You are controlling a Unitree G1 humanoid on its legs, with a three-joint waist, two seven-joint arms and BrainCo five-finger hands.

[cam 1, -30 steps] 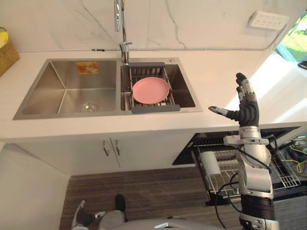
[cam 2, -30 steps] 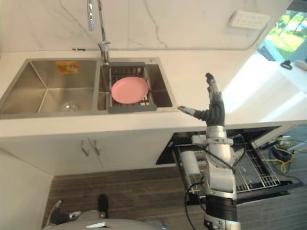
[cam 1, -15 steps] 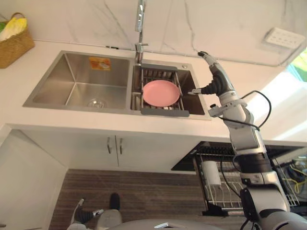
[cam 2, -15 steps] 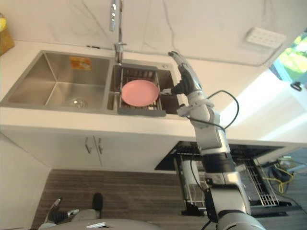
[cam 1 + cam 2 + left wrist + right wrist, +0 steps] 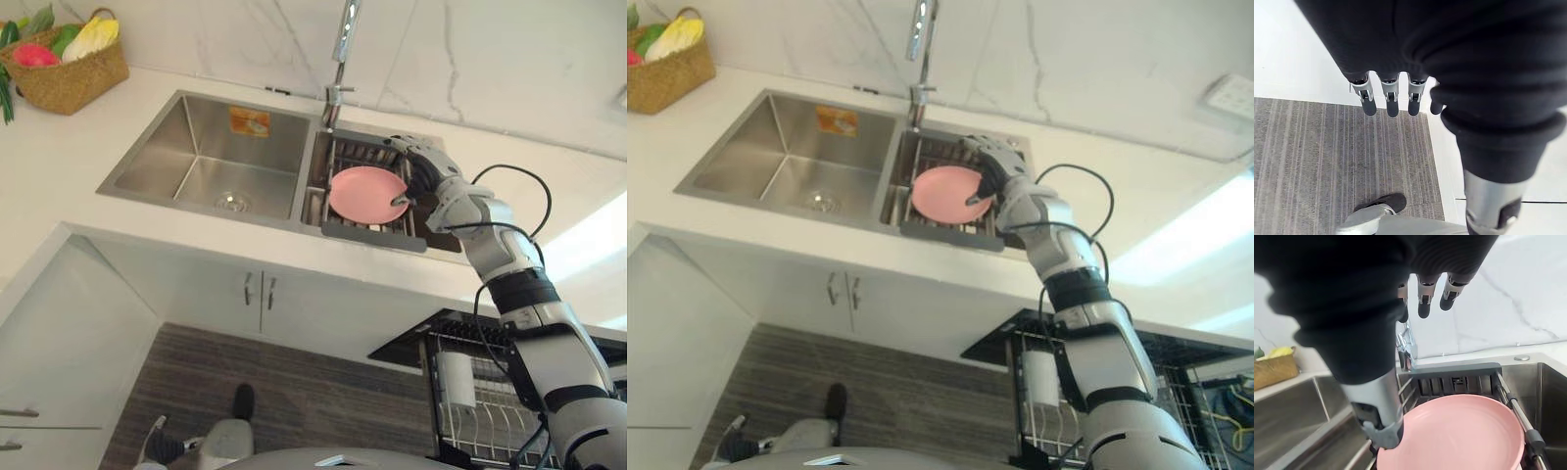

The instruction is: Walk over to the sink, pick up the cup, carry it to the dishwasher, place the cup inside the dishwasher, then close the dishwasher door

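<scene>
The fingers (image 5: 1422, 303) of the right hand (image 5: 423, 174) are hanging loose and spread, gripping nothing, just above the edge of a pink plate (image 5: 364, 193). The thumb is reaching down beside the rim and the arm is stretching out over the counter (image 5: 59, 166). The plate is lying on a drain rack (image 5: 372, 236) in the sink (image 5: 167, 147). In the basin beyond the fingers, an orange label (image 5: 250, 120) is showing writing too small to read. Well below them, a white cup-like cylinder (image 5: 456, 378) is standing in the dishwasher rack (image 5: 490, 416). The left hand (image 5: 1392, 100) is dangling straight-fingered over the floor (image 5: 1327, 161).
</scene>
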